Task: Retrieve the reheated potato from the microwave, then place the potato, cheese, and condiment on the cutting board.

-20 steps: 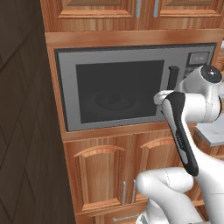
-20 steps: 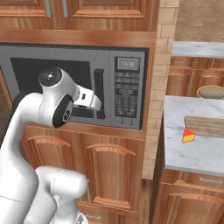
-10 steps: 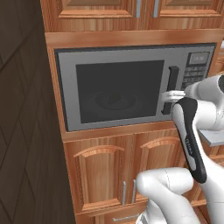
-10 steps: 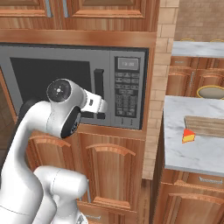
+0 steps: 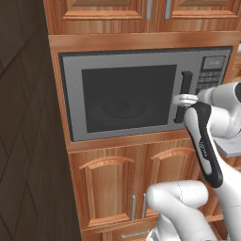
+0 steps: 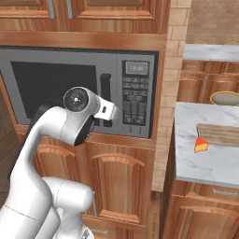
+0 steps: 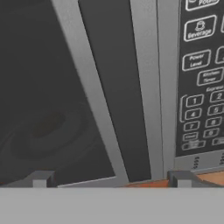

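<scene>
2 small dark fingertips [image 7: 41,178] stand wide apart; we see the microwave [image 5: 141,92], matte grey frame, glossy dark door, its upright black handle [image 7: 116,87] at 12 o'clock between our jaws.

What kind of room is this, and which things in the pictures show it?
Most likely a home kitchen. A built-in microwave with a keypad sits among wooden cabinets. To the right, a marble counter holds a cutting board and a cheese wedge.

Glossy white rounded arm [image 6: 60,126] links, a black band along one segment, dark round joint cap.
</scene>
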Controlling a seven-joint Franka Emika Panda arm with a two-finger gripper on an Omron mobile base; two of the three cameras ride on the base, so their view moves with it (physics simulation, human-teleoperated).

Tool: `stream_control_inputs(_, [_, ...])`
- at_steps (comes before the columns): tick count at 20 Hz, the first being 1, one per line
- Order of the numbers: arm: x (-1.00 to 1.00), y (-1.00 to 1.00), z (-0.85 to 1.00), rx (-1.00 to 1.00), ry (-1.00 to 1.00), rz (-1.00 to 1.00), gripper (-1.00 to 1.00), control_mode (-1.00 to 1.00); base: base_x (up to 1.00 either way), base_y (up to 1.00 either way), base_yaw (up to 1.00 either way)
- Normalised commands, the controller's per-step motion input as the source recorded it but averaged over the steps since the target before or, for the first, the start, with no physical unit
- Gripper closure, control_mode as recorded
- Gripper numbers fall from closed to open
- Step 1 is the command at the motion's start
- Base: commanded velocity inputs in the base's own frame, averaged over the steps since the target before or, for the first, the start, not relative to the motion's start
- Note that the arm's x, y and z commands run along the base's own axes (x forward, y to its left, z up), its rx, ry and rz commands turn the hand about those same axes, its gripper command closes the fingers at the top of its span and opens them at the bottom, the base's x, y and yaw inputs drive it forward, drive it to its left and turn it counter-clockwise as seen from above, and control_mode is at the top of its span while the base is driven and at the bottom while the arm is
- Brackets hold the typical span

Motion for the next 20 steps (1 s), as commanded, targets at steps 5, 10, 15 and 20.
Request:
stream_control_inputs(5, [0.2, -0.21, 0.06, -0.01, 0.01, 0.03, -1.0, -1.0, 0.0, 0.0, 0.0])
stream_control_inputs(10, [0.22, -0.14, 0.0, -0.02, 0.02, 0.0, -1.0, -1.0, 0.0, 0.0, 0.0])
stream_control_inputs(15, [0.27, -0.02, 0.0, 0.0, 0.08, 0.0, -1.0, -1.0, 0.0, 0.0, 0.0])
stream_control_inputs(20, [0.26, 0.04, -0.03, 0.0, 0.1, 0.0, -1.0, -1.0, 0.0, 0.0, 0.0])
